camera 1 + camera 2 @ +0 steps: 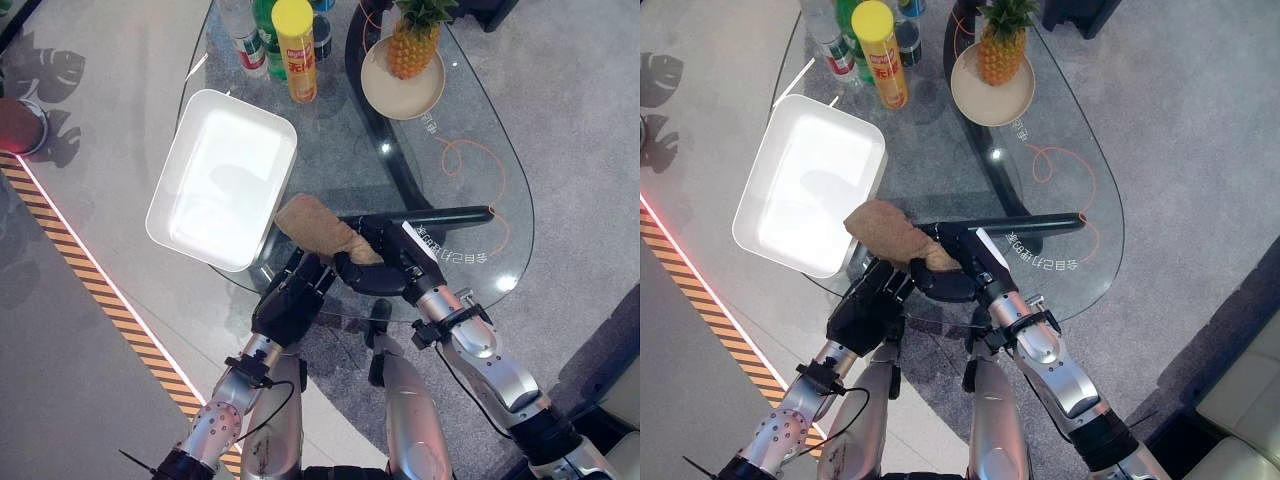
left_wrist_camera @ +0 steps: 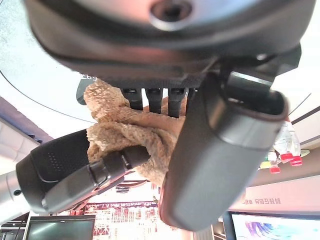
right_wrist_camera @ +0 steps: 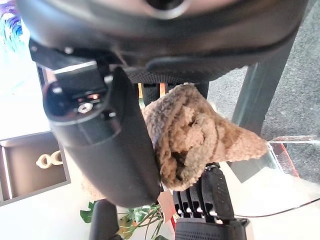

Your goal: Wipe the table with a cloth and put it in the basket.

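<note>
A crumpled brown cloth (image 1: 315,228) is held in the air above the glass table (image 1: 455,180) near its front edge, just right of the white basket (image 1: 165,215). My right hand (image 1: 385,265) is shut on the cloth's near end, thumb and fingers curled round it (image 3: 200,135). My left hand (image 1: 288,305) is above the table's front edge right beside the cloth, open. Its straight fingertips (image 2: 150,97) touch the cloth (image 2: 135,135) from the near side. The basket is a shallow, rectangular tray with nothing in it.
A yellow can (image 1: 296,50) and bottles (image 1: 243,35) stand at the back of the table. A pineapple (image 1: 413,40) rests on a round plate (image 1: 400,95) at the back right. A black table leg (image 1: 440,214) runs under the glass.
</note>
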You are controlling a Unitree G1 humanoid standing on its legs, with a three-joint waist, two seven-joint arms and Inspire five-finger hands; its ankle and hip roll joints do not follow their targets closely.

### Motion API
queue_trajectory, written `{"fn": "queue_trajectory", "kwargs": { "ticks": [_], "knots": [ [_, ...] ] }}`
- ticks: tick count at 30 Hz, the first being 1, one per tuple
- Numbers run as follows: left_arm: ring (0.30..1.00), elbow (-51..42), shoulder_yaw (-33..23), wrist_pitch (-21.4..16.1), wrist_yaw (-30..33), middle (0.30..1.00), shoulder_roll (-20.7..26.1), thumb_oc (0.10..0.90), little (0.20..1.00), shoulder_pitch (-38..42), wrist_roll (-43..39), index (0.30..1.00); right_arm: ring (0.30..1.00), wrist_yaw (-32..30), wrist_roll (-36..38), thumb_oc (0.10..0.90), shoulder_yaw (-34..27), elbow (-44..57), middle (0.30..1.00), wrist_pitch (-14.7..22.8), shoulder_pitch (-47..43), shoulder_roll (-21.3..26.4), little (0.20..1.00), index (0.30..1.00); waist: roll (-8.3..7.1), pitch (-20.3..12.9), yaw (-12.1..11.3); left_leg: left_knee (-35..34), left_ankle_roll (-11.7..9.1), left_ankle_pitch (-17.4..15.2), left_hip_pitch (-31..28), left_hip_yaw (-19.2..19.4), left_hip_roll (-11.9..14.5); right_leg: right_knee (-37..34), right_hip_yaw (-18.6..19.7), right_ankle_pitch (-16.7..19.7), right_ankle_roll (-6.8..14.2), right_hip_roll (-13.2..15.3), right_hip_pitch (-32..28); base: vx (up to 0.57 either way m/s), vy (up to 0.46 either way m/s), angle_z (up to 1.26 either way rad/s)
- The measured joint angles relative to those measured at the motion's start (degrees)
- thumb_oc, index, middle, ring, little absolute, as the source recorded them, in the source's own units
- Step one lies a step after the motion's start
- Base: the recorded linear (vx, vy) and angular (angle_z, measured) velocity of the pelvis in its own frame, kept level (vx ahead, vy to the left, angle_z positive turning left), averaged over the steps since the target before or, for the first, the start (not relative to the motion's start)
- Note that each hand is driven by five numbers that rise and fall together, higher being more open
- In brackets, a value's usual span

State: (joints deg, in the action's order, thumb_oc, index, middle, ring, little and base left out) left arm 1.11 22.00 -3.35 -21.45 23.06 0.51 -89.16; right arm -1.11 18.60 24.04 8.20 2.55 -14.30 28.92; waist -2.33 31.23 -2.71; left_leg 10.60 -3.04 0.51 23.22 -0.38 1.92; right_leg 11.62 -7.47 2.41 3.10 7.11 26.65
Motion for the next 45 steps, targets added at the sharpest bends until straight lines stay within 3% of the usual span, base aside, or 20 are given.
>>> {"fn": "queue_trajectory", "kwargs": {
  "ticks": [23, 28, 45],
  "knots": [
    [0.9, 0.0, 0.9, -0.9, 0.1, 0.9, -0.2, 0.8, 0.9, -1.3, -3.4, 0.9, 0.3, -1.3, -3.6, 0.1, 1.4, 0.0, 0.3, -2.0, -0.3, -0.5, 0.2, 0.3, 0.01, 0.0, -0.1, 0.7, -0.1, 0.1, -0.1, -0.2, -0.2, 1.1, -0.1, -0.2, 0.0, 0.3, 0.0, 0.0, 0.0, 0.0],
    [0.9, 0.1, 1.6, -2.9, -0.5, 0.9, -0.8, 0.8, 0.9, -1.3, -5.6, 0.9, 0.3, 1.3, -6.2, 0.1, 1.5, 0.1, 0.3, -3.8, -2.3, -0.7, 0.2, 0.3, 0.02, 0.0, -0.1, 0.7, -0.1, 0.1, -0.1, -0.3, -0.2, 1.3, -0.1, -0.2, 0.0, 0.3, 0.0, 0.0, 0.0, 0.0],
    [0.9, 0.1, 1.8, -3.9, -0.7, 0.9, -0.7, 0.8, 0.9, -2.1, -5.6, 0.9, 0.3, 7.8, -12.6, 0.1, 1.8, 1.6, 0.3, -7.3, -5.6, 1.3, 0.2, 0.3, 0.03, 0.0, -0.2, 0.6, -0.3, 0.3, -0.1, -0.5, -0.2, 1.4, -0.3, -0.4, 0.2, 0.3, 0.0, 0.0, 0.0, 0.0]
  ]
}}
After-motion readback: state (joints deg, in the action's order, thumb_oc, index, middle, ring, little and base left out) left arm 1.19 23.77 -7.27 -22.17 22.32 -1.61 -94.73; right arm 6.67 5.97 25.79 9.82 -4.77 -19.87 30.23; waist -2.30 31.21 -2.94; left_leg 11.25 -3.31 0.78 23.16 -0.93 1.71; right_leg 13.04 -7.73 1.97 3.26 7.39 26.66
